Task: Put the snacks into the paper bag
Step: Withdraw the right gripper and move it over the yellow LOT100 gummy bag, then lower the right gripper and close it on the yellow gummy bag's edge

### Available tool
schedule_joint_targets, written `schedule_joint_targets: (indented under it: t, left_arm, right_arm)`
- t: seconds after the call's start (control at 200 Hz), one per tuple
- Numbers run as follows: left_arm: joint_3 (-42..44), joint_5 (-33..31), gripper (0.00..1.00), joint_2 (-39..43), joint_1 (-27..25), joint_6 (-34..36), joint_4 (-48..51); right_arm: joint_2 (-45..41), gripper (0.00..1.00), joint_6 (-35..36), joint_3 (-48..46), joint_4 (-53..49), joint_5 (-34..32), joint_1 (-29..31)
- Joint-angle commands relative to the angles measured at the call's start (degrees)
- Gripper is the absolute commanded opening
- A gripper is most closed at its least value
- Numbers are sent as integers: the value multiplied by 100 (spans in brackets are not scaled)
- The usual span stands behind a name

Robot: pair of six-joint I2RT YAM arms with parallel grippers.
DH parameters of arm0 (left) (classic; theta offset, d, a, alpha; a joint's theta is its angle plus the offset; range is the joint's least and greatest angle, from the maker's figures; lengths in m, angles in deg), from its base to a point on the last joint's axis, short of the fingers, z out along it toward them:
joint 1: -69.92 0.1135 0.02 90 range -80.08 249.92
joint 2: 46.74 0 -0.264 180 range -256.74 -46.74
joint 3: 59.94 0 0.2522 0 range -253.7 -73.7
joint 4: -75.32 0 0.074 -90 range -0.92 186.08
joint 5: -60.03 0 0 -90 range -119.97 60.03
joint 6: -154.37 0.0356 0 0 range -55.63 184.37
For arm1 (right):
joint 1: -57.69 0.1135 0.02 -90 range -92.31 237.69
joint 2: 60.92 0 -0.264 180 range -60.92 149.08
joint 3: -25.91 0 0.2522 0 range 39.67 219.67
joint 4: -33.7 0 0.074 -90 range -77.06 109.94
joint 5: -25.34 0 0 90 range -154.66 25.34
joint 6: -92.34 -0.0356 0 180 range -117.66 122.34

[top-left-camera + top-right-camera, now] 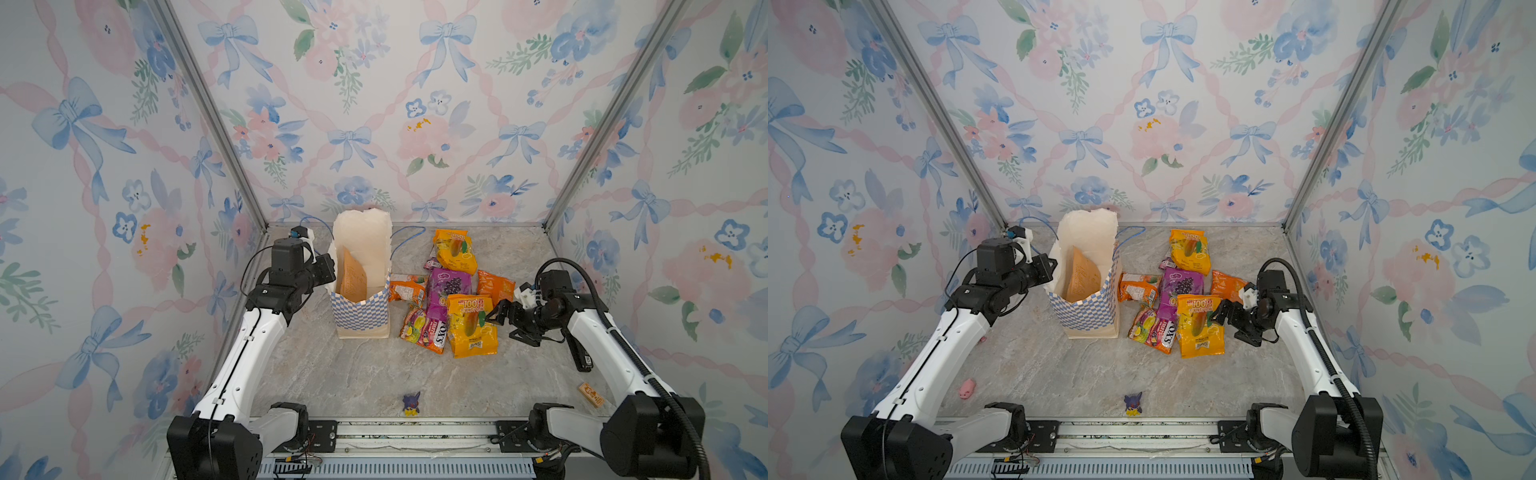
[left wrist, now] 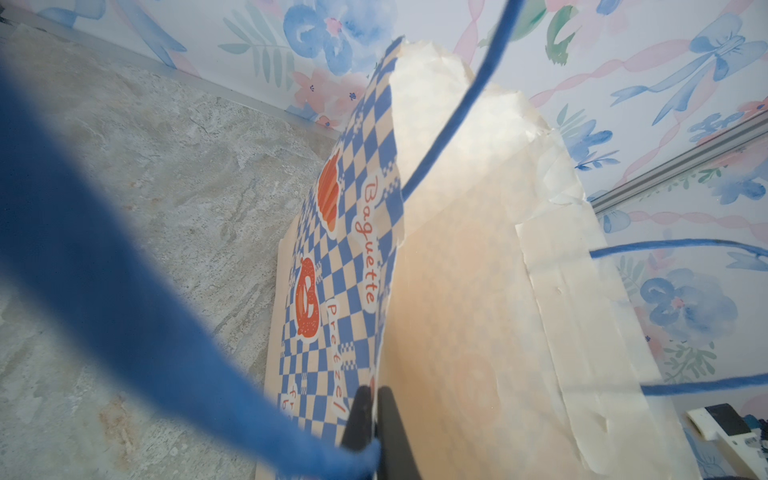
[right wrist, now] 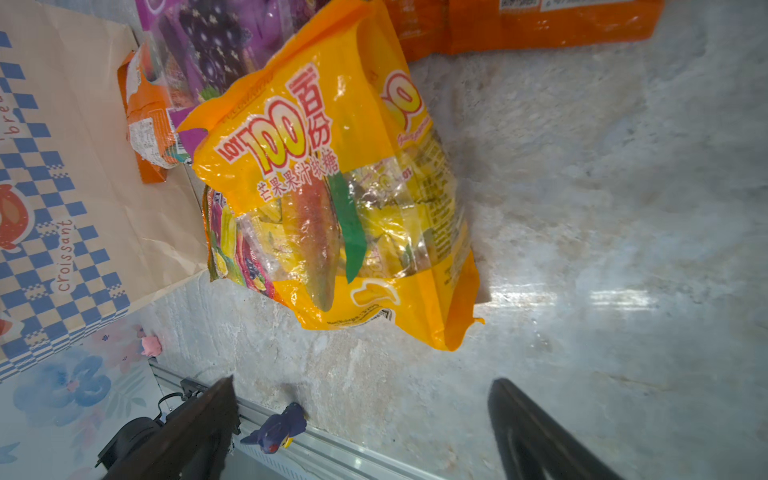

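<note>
W/ bag [image 1: 361,309] rim pinched by shut left gripper [image 2: 374,397], wide-open right gripper [image 3: 365,390] is best closed on yellow packet [image 3: 332,199] at its side nr right edge of bench [image 1: 353,374].

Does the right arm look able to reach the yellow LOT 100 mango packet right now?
Probably yes. The right hand stands open close beside the LOT 100 mango packet; nothing lies on the packet or between them.

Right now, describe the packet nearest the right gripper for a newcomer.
Start at the upright checkered paper bag; the snacks lie right of it in both top views. The yellow packet at their front right shows a red "100"; the other yellow one lies at the back.
</note>
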State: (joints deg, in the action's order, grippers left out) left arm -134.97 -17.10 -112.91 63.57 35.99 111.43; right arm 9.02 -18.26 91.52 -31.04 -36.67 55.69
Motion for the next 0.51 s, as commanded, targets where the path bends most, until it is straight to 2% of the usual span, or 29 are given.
schedule_joint_targets:
  t: [0.0,0.5]
  left_arm:
    - [-22,95,0,-44,-42,42,-82]
    - [-34,109,0,-41,-42,17,-86]
  right_arm:
    - [137,97,-209,-174,402,-137,-55]
    - [676,96,-479,-627,1372,-101,173]
